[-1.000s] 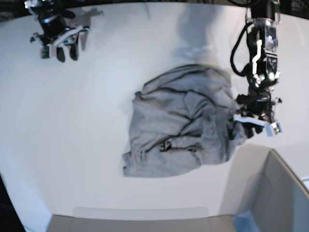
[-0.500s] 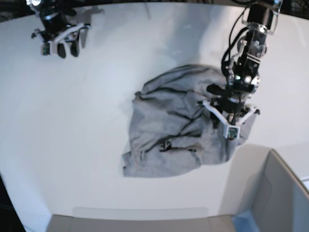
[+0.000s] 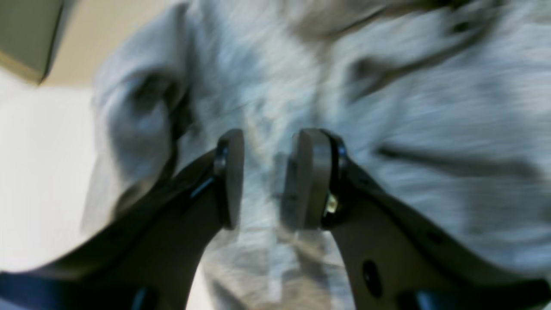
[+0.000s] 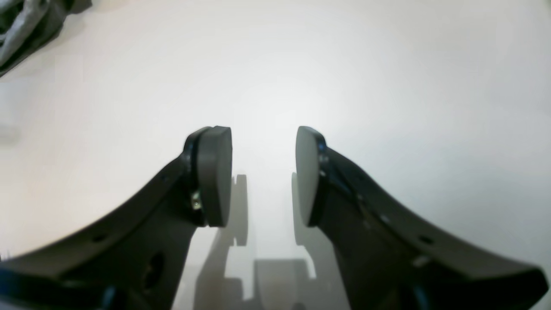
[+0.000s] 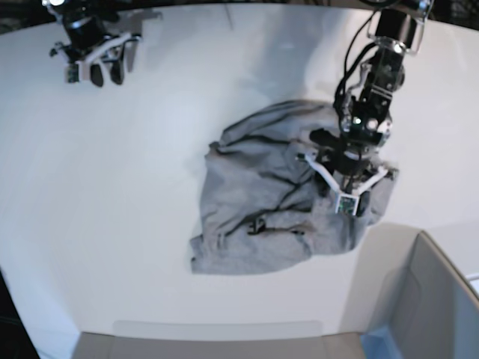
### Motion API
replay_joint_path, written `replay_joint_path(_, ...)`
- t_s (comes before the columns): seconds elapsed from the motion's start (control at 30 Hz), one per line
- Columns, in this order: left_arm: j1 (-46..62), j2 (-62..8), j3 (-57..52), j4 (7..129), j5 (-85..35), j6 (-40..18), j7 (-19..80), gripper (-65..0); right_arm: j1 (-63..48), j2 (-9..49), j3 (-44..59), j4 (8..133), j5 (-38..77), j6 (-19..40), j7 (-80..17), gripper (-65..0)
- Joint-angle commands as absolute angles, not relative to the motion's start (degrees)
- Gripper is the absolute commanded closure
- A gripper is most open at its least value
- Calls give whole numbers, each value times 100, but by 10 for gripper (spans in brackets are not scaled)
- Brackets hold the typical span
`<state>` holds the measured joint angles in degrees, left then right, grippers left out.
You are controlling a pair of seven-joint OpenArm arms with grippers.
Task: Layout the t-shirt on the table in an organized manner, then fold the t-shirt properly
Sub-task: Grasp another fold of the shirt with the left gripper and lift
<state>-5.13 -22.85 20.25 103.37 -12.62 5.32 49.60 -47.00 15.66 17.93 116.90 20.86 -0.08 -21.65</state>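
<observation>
The grey t-shirt [image 5: 269, 202] lies crumpled in a heap near the middle of the white table [image 5: 127, 217], black lettering showing in one fold. My left gripper [image 5: 343, 196] hangs over the heap's right part, open. In the left wrist view its fingers [image 3: 230, 176] stand apart, with blurred grey t-shirt [image 3: 409, 129] filling the view beneath them; whether they touch the cloth I cannot tell. My right gripper [image 5: 96, 66] is open far off at the table's back left, over bare table [image 4: 387, 64]. A bit of the t-shirt [image 4: 26, 21] shows in that view's corner.
A grey box-like bin [image 5: 438, 299] stands at the front right, close to the shirt's lower right edge; its corner [image 3: 26, 34] shows in the left wrist view. The table's curved front edge [image 5: 217, 323] runs along the bottom.
My left gripper has moved from the shirt's right edge leftward and back, onto the heap's right part. The right gripper has shifted slightly toward the back. The shirt lies much as before.
</observation>
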Motion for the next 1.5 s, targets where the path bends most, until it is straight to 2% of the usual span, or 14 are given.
replay_joint_path(0.0,-611,-2334,2009,10501,-1209,567,4857,-225,-4752,1604,1824,11785,2097,-4,-2026,-248)
replay_joint_path(0.13,-567,-2167,2018,10413,-1209,567,4919,-229,-4752,1604,1815,11785,2097,-4,-2026,-248)
replay_joint_path(0.33,-629,-2088,2475,10334,-1200,558,5402,-276,-4716,1464,1833,11785,2097,-4,-2026,-248)
replay_joint_path(1.0,-1130,-2062,2519,9516,-1174,576,5270,-273,-4743,1446,1833,11785,2097,-4,-2026,-248)
replay_joint_path(1.07,-1262,-2062,2563,9376,-1174,576,4927,-245,-4743,1446,1833,11785,2097,-4,-2026,-248)
replay_joint_path(1.1,-1297,-2053,2563,9262,-1182,576,4804,-210,-4743,1446,1833,11785,2097,-4,-2026,-248)
replay_joint_path(1.23,-1437,-1798,2510,8716,-1156,576,4637,-6,-4743,1446,1842,11785,2097,-4,-2026,-248)
replay_joint_path(1.37,-1824,-1789,2475,8664,-1174,576,4699,0,-4752,1446,1851,11785,2097,-4,-2026,-248)
replay_joint_path(1.47,-1824,-1789,2378,9420,-1174,611,4646,0,-4734,1446,1851,11785,2097,-4,-2026,-248)
